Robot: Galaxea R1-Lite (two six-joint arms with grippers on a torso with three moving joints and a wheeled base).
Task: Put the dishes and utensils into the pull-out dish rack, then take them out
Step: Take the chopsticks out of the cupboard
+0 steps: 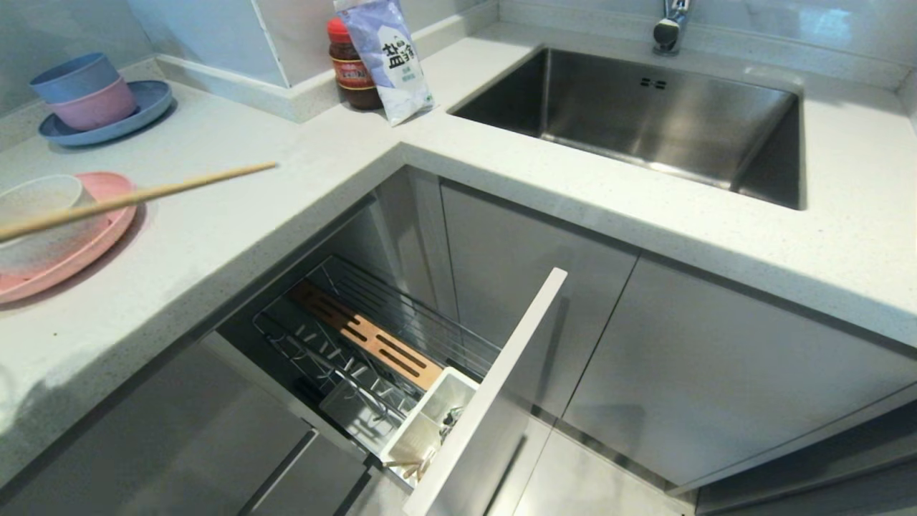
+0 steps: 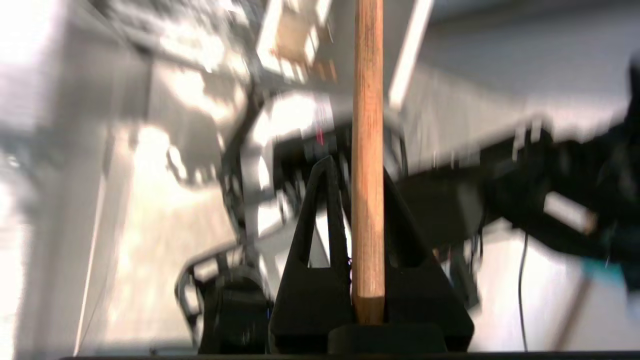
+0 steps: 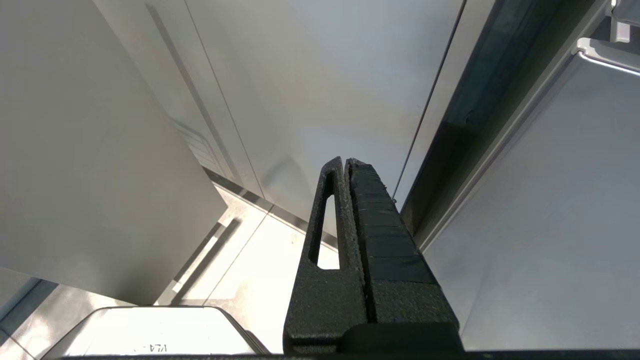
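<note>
So my left gripper (image 2: 357, 172) is pinched tight on a chopstick (image 1: 136, 199), which sticks out over the counter (image 1: 236, 229), its tip near the counter's corner edge. It crosses above the off-white bowl (image 1: 36, 197) sitting on the pink plate (image 1: 107, 188) at far left. The pull-out rack (image 1: 372, 344) is open below the counter lip, white cutlery cup (image 1: 430, 423) against its front panel (image 1: 494, 401). My right gripper (image 3: 348, 165) hangs closed and empty by the cabinet doors.

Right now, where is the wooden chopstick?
The left gripper holds the chopstick in the air at the head view's left, above the counter, crossing over the off-white bowl on the pink plate.
</note>
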